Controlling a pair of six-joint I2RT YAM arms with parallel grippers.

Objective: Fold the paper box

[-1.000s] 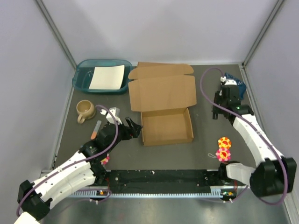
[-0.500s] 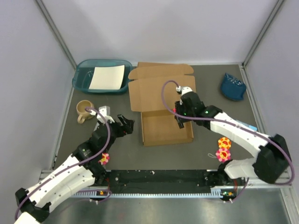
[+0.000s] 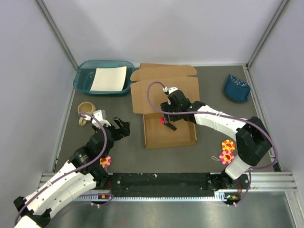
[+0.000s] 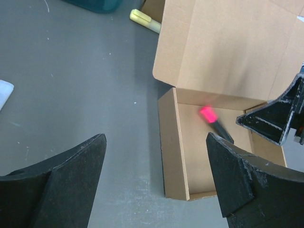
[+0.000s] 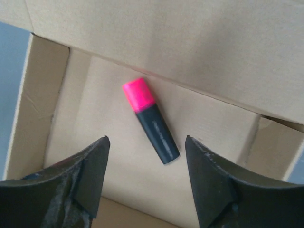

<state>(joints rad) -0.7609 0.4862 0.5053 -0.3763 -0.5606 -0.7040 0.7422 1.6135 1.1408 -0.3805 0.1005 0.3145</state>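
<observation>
The paper box lies open in the middle of the table, with its lid panel (image 3: 165,94) flat at the back and its shallow tray (image 3: 180,133) in front. A highlighter (image 3: 167,124) with a pink cap and black body lies inside the tray near the back wall. My right gripper (image 3: 169,117) hovers open just above it. In the right wrist view the highlighter (image 5: 151,121) lies free between the spread fingers of that gripper (image 5: 146,138). My left gripper (image 3: 121,129) is open and empty, left of the tray's left wall (image 4: 168,137), apart from it (image 4: 156,137).
A teal tray (image 3: 85,81) with a white paper sheet (image 3: 109,78) stands at the back left. A tan mug (image 3: 87,112) sits left of my left arm. A blue object (image 3: 236,88) lies back right. Flower toys (image 3: 227,151) lie front right. A yellow marker (image 4: 145,20) lies by the lid.
My right arm swept from the back right corner to over the box tray. The highlighter now lies in the tray. My left gripper drew back leftward from the box.
</observation>
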